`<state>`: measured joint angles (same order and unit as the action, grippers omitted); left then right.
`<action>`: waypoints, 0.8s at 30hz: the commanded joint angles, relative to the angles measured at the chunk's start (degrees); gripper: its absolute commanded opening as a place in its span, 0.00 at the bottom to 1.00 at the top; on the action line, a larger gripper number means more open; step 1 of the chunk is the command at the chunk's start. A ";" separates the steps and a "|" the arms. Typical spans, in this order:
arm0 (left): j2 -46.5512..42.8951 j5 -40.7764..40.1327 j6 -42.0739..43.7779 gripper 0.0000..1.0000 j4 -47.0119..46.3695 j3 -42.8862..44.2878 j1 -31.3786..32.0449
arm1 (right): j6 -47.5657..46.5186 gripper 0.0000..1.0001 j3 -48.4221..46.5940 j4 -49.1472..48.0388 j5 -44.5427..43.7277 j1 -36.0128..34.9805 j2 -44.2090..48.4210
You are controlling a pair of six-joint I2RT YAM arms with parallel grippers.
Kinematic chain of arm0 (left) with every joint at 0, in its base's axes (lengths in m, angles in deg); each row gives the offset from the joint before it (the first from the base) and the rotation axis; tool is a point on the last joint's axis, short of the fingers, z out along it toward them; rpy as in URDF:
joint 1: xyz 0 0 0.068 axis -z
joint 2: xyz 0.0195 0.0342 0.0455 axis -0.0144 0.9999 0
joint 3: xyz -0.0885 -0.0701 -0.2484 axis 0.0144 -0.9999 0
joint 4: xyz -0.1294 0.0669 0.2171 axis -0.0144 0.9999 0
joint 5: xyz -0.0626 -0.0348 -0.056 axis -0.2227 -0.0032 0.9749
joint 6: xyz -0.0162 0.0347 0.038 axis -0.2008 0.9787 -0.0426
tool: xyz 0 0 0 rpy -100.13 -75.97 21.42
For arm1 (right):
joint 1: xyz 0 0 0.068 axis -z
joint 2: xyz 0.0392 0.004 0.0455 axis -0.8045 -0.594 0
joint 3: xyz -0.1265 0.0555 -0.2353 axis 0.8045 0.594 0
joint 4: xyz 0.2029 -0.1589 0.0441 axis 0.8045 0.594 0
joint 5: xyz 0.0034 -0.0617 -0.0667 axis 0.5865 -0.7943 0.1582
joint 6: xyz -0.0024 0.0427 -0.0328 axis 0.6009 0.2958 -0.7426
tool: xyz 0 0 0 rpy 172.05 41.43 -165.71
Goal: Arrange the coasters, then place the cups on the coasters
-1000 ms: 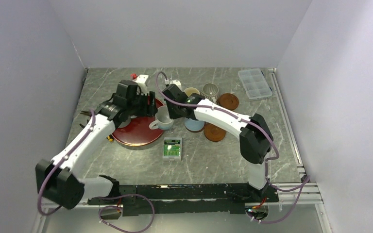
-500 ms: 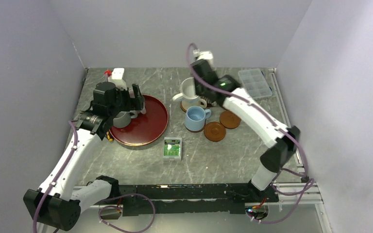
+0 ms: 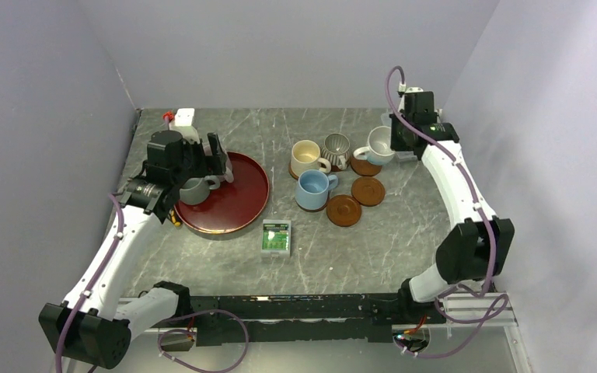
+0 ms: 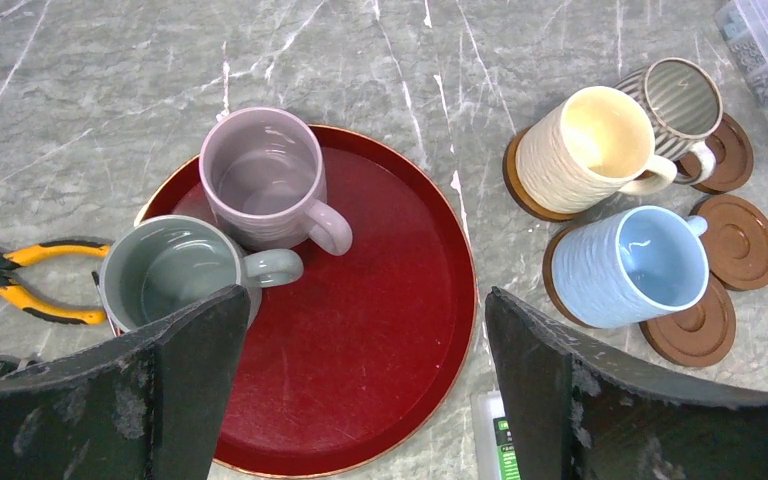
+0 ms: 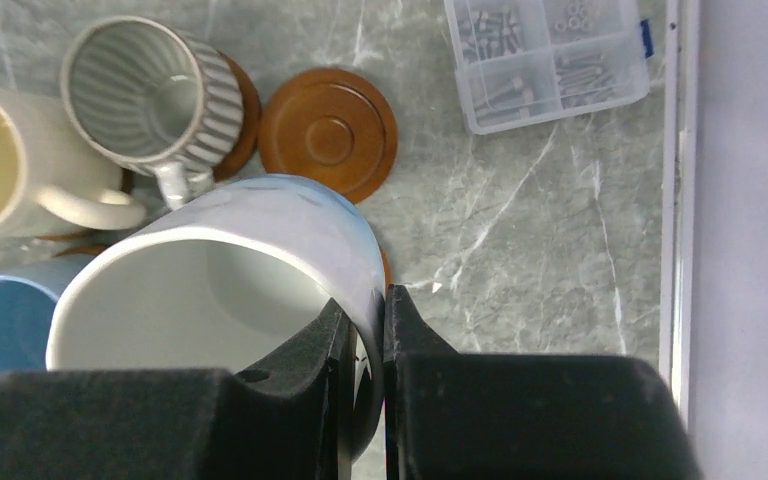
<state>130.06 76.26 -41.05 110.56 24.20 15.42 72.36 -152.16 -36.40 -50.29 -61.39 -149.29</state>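
The red tray at the left now carries only the mauve cup and the grey-green cup, since the white cup has travelled to the far right. Two cups are therefore left to move. The left gripper hovers above the grey-green cup with its jaws wide. The right gripper pinches the white cup's wall. A free coaster lies just beyond its rim, perhaps not yet under it.

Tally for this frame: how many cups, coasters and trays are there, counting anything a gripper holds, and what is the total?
Cups: 6, including the white cup held by the right gripper
Coasters: 6
Trays: 1
Total: 13
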 commanded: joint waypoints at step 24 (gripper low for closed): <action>2.57 1.89 -0.24 0.92 -1.59 0.32 -0.26 | -21.11 0.00 -11.02 -8.79 21.67 7.65 -24.71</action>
<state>132.42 76.75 -40.98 110.65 24.20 15.39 52.10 -156.73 -43.39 -30.18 -53.96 -172.74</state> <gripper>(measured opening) 0.921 0.124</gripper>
